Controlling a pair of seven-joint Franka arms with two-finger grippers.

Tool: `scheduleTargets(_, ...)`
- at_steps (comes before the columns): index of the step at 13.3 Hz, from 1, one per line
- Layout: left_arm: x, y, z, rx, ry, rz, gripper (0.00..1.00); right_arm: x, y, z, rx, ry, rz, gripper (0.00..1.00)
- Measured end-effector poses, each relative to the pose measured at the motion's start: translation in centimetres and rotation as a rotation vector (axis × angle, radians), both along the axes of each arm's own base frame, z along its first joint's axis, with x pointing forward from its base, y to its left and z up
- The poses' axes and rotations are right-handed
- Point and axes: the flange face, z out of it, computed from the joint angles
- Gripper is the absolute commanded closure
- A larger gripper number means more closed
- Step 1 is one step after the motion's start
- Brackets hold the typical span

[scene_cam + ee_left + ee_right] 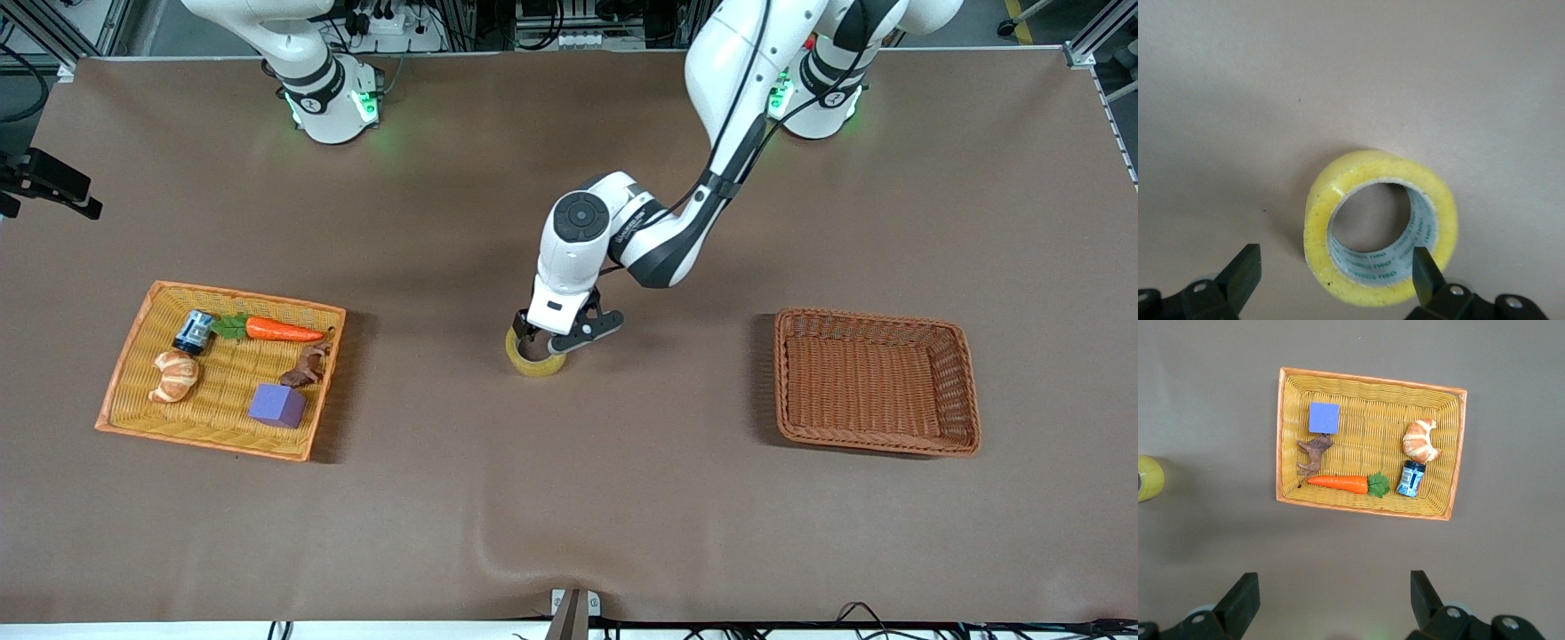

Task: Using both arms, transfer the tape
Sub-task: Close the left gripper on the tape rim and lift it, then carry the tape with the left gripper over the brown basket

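The tape lies flat on the brown surface about midway between the two baskets, its hole facing up, which I'd say suits a pick from above. The left gripper is right down over it. In the left wrist view the fingers are spread wide, one outside the ring and the other over the core, so they straddle one wall of the roll without closing on it; nothing is held yet. My guess is that spot is a handover point: reachable by both arms, with the left one set to carry the roll on.

Toward the right arm's end sits the yellow tray, holding a purple cube, a croissant, a small brown figure, a carrot and a little blue jar. Toward the left arm's end the brown basket holds nothing, so I take it as the goal.

The right gripper shows at the far left edge from the front; its own camera looks straight down on the tray from high above, fingers wide apart and holding nothing. That arm waits.

The surface is a brown sheet, a little rumpled at the edge nearest the front camera. Along the top stand the two green-lit bases, with cables and metal framing around them.
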Motion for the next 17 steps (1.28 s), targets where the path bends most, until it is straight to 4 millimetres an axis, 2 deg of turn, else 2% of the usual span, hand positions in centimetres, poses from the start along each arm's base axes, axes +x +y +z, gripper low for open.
scheduleTargets(2,0.0,0.0,-1.3,0.004,0.001,0.001,0.25,0.0,0.0,0.0,0.000,0.000,0.000,0.00)
scheduleTargets(3,0.1,0.1,-1.7,0.006,0.001,0.003,0.41,-0.1,0.1,0.0,0.000,0.004,0.001,0.00)
scheduleTargets(5,0.2,0.2,-2.1,0.007,0.001,0.007,0.93,0.0,0.2,0.0,0.000,0.003,0.003,0.00)
scheduleTargets(6,0.1,0.2,-2.4,0.008,0.003,0.014,1.00,0.1,0.2,0.1,-0.001,-0.006,0.004,0.00)
scheduleTargets(11,-0.4,-0.2,-2.6,0.067,-0.050,-0.040,1.00,0.4,0.4,0.3,-0.003,-0.031,0.009,0.00)
scheduleTargets(13,0.5,0.5,-2.0,0.086,-0.052,0.014,1.00,0.4,0.4,0.3,-0.003,-0.031,0.009,0.00)
scheduleTargets(14,1.7,1.4,-0.4,0.100,-0.060,0.046,1.00,0.4,0.4,0.2,-0.003,-0.031,0.009,0.00)
scheduleTargets(15,3.2,2.5,2.4,0.108,-0.070,0.077,1.00,0.4,0.4,0.2,-0.003,-0.030,0.010,0.00)
scheduleTargets(17,5.7,5.7,9.9,0.109,-0.086,0.139,1.00,0.4,0.4,0.1,-0.003,-0.028,0.013,0.00)
